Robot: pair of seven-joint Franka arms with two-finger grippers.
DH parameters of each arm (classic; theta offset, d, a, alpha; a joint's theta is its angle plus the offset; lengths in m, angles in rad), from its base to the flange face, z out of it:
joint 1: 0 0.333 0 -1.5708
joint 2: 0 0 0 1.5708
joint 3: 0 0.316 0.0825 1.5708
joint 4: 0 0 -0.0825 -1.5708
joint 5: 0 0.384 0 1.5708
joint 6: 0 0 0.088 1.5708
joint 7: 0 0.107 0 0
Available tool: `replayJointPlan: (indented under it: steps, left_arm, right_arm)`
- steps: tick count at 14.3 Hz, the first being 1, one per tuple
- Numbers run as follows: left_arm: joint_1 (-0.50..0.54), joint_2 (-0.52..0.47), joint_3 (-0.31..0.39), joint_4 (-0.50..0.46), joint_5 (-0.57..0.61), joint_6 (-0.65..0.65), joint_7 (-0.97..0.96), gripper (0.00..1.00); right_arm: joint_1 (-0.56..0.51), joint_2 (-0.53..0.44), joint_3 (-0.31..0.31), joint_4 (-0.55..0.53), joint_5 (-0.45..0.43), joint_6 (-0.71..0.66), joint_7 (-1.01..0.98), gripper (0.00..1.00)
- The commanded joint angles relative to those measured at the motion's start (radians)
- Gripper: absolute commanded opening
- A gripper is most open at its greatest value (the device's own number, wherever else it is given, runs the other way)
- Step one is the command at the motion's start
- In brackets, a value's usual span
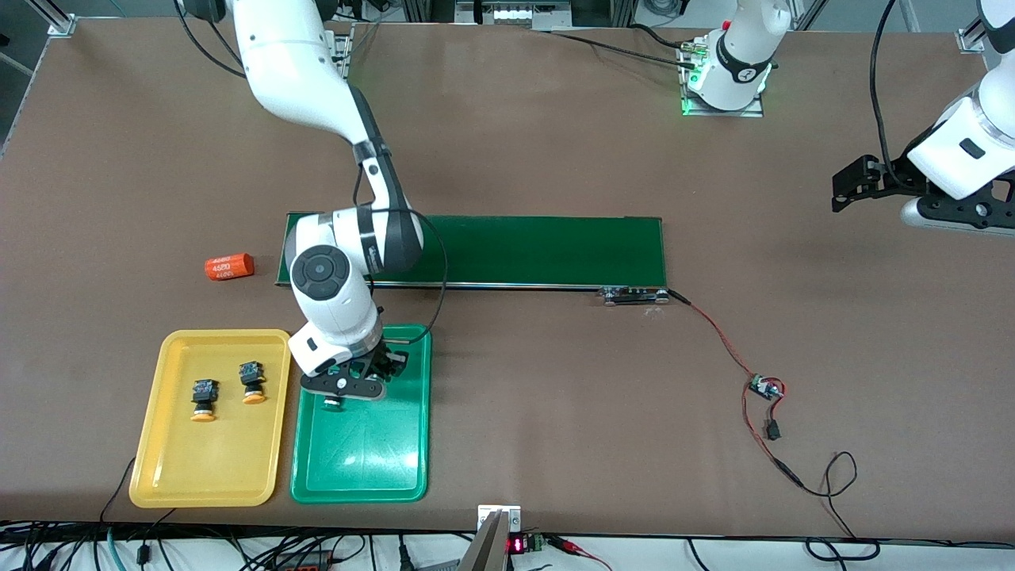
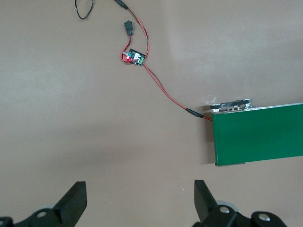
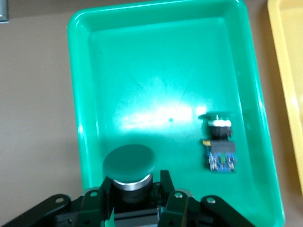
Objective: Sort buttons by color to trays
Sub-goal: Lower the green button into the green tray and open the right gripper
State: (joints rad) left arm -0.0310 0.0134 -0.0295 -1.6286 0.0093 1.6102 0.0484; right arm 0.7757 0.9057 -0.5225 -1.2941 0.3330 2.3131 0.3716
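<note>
My right gripper (image 1: 349, 382) (image 3: 135, 184) hangs low over the green tray (image 1: 365, 468) (image 3: 165, 56), at the end toward the belt. It is shut on a green-capped button (image 3: 130, 163), cap pointing out from the fingers. A second green button (image 3: 220, 149) lies on its side on the tray floor beside it. Two yellow-orange buttons (image 1: 204, 399) (image 1: 252, 382) lie in the yellow tray (image 1: 158, 444) next to the green one. My left gripper (image 1: 844, 190) (image 2: 140, 196) waits open above bare table at the left arm's end, nothing between its fingers.
A long dark-green belt (image 1: 539, 250) (image 2: 258, 139) lies across the middle of the table. An orange cylinder (image 1: 229, 266) rests off its end, toward the right arm's end of the table. A small circuit board (image 1: 765, 388) (image 2: 132, 57) with red wires trails from the belt.
</note>
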Motion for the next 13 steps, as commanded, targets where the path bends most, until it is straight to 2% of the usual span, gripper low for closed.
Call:
replayJointPlan:
  steps: [1,5,6,7,8,10,13]
  left_arm:
    - [0.000,0.014,-0.001,0.030,0.001,-0.021,0.002,1.00]
    - [0.000,0.014,-0.001,0.030,0.000,-0.021,0.002,1.00]
    - [0.000,0.014,-0.001,0.030,0.000,-0.021,0.002,1.00]
    - [0.000,0.014,-0.001,0.030,0.001,-0.021,0.002,1.00]
    - [0.000,0.014,-0.001,0.030,0.001,-0.021,0.002,1.00]
    - [0.000,0.014,-0.001,0.030,0.001,-0.021,0.002,1.00]
    - [0.000,0.014,-0.001,0.030,0.000,-0.021,0.002,1.00]
  right_arm:
    - [-0.025,0.080,0.039,0.053,0.020,0.093,-0.020,0.15]
    - [-0.079,0.124,0.044,0.056,0.020,0.141,-0.084,0.15]
    - [-0.099,0.122,0.062,0.056,0.020,0.141,-0.100,0.16]
    - [-0.123,0.118,0.096,0.056,0.021,0.143,-0.094,0.65]
    - [-0.142,0.104,0.116,0.056,0.027,0.138,-0.089,1.00]
    - [-0.148,0.046,0.115,0.056,0.037,0.080,-0.097,1.00]
    - [-0.150,-0.092,0.087,0.056,0.031,-0.171,-0.102,1.00]
